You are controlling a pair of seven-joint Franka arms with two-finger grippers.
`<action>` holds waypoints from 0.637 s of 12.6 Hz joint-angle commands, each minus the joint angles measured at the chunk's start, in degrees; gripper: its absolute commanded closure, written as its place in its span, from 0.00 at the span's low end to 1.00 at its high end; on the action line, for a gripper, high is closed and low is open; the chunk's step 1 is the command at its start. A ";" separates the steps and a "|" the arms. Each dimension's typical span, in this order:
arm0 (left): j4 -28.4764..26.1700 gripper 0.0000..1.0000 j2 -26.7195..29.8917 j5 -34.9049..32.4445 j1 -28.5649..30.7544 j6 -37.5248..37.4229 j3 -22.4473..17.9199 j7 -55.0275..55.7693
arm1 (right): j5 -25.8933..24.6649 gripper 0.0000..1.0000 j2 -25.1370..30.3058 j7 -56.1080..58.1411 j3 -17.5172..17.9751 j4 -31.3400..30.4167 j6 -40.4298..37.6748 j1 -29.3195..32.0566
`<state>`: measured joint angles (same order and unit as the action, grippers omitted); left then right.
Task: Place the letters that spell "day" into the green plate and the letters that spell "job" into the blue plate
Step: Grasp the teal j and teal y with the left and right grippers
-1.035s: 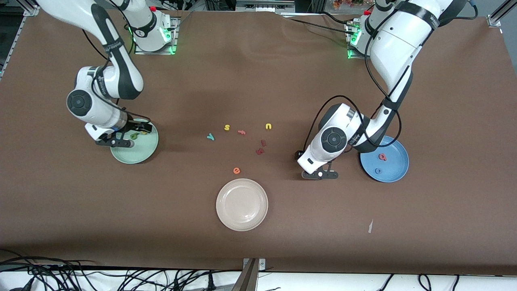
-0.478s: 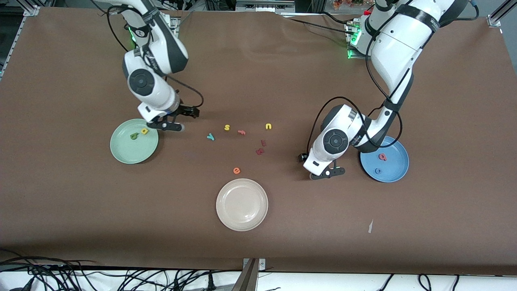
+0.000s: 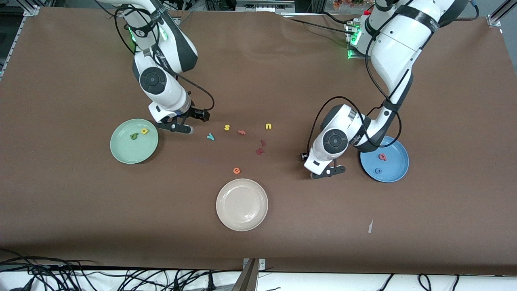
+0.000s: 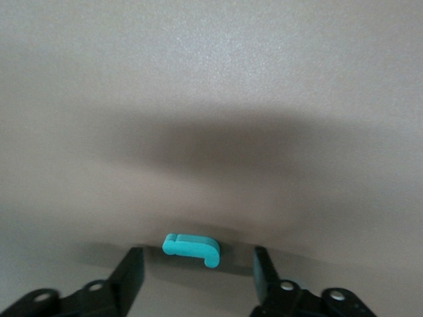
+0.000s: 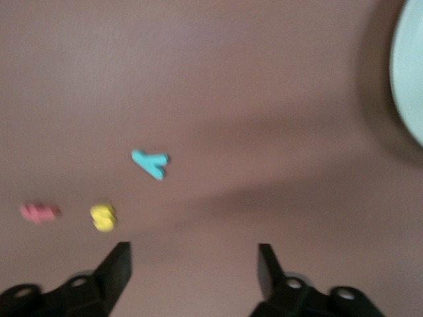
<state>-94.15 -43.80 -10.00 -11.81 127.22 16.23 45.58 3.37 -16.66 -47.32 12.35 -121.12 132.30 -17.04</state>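
Observation:
The green plate [image 3: 129,151] holds a yellow "a" [image 3: 144,131] and a dark green "d" [image 3: 133,136]. My right gripper [image 3: 181,125] hangs open and empty over the cloth between that plate and the teal "y" [image 3: 210,137]; its wrist view shows the "y" [image 5: 151,163] ahead of the open gripper [image 5: 192,264]. The blue plate [image 3: 395,169] holds a pink-red "b" [image 3: 382,157] and a blue "o" [image 3: 378,171]. Beside it my left gripper [image 3: 328,171] is low at the table. The teal "j" [image 4: 192,247] lies flat between its fingers [image 4: 132,272], clear of both, with the gripper [image 4: 197,269] open.
Loose letters lie mid-table: a yellow "s" [image 3: 227,127], a pink one [image 3: 241,131], a yellow "u" [image 3: 268,126], two dark red ones [image 3: 261,148] and an orange "e" [image 3: 236,170]. A beige-white plate [image 3: 241,218] sits nearer the front camera.
My right gripper left the green plate, where the "a" now lies, and travelled toward the "y". My left hand shifted slightly beside the blue plate.

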 commanded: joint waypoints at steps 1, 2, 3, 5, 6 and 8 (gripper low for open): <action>-0.94 0.42 0.47 0.95 0.30 1.00 0.03 0.13 | -1.61 0.23 -6.27 -12.96 -0.13 5.89 -0.91 -1.42; -0.94 0.43 0.30 0.95 0.30 1.45 0.03 0.13 | -1.18 0.19 -7.32 -13.24 -0.13 6.50 -0.91 -0.99; -0.94 0.45 0.12 0.95 0.21 1.45 0.03 0.13 | -1.26 0.18 -9.59 -13.24 -0.22 7.12 -0.38 -0.46; -0.94 0.48 -0.41 0.86 0.21 1.89 0.03 0.04 | -1.61 0.18 -11.02 -12.98 -0.22 7.65 1.37 -1.16; -0.94 0.48 -0.84 0.86 0.30 3.63 0.03 0.04 | -1.79 0.18 -11.89 -12.63 -0.22 7.65 2.94 -1.16; -0.94 0.50 -1.64 0.77 0.65 4.18 0.03 -0.13 | -1.53 0.21 -12.16 -13.32 -0.22 7.65 3.40 -1.33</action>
<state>-94.47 -43.85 -9.99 -11.77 128.81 16.44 45.69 2.62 -28.05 -58.94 12.04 -114.68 135.34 -17.92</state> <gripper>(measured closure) 0.485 0.181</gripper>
